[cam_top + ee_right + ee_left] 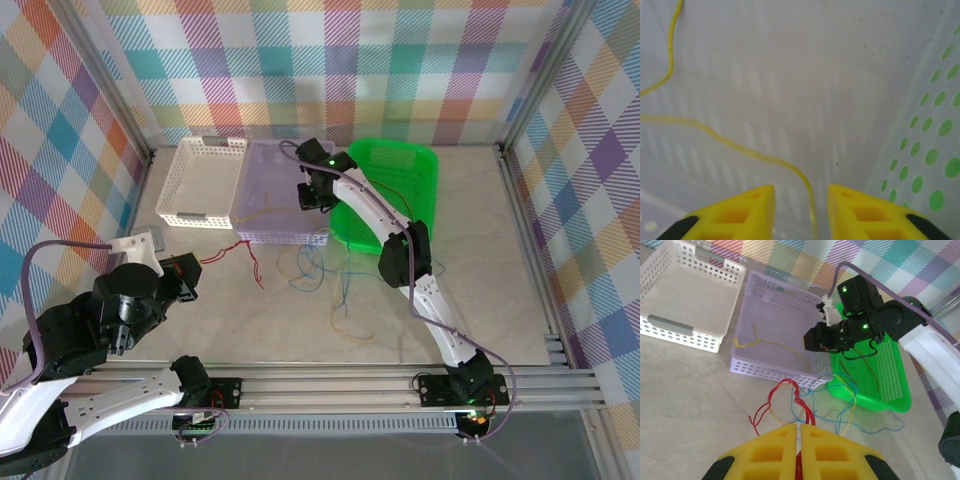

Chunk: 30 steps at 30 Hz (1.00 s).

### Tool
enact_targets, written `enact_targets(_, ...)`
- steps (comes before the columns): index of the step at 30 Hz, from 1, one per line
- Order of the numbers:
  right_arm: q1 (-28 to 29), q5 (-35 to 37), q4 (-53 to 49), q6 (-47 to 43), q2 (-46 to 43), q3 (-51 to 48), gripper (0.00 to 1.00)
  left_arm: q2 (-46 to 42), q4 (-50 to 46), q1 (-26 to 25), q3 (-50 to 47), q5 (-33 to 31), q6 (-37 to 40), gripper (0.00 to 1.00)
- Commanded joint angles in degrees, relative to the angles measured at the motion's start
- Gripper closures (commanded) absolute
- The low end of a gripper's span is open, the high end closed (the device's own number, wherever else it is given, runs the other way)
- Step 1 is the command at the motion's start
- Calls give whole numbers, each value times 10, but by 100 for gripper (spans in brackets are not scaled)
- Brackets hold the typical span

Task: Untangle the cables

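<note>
left gripper is held high over the near-left of the table, yellow fingers pressing together and clamping on the red cable. Red strand is showing in the seam between them

red cable is looping out ahead of that gripper and lying on the table just in front of the lavender basket. In the top view it is running right from the left gripper as a short red line

right gripper is reaching down into the lavender basket at its right end, next to the green basket. Fingers are standing apart with a clear gap, gripping nothing

yellow cable is lying on the lavender basket floor, curving in from the left and passing down between the parted fingers. Can't tell if it's touching either one. From the left wrist it's showing as a yellow line across the basket

loose tangle of blue, green and yellow cables is spreading on the table in front of the lavender and green baskets, overlapping the far end of the red cable

one more thin dark-red cable is lying in the green basket

white basket is sitting left of the lavender one, touching it
</note>
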Motion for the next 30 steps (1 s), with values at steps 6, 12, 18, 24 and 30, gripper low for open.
enact_targets(6,37,-63,82,-48,-116,-58,32,5,17,-4,-3,0,-5,100)
enact_targets(12,55,-143,191,-43,-221,-153,24,9,40,-4,-13,13,7,100)
enact_targets(18,71,-263,414,-69,-425,-455,21,38,53,-4,0,9,19,100)
enact_targets(24,93,-325,631,-126,-604,-754,16,86,58,-2,25,30,17,100)
enact_targets(30,146,-275,688,-206,-652,-856,13,138,85,1,47,104,24,100)
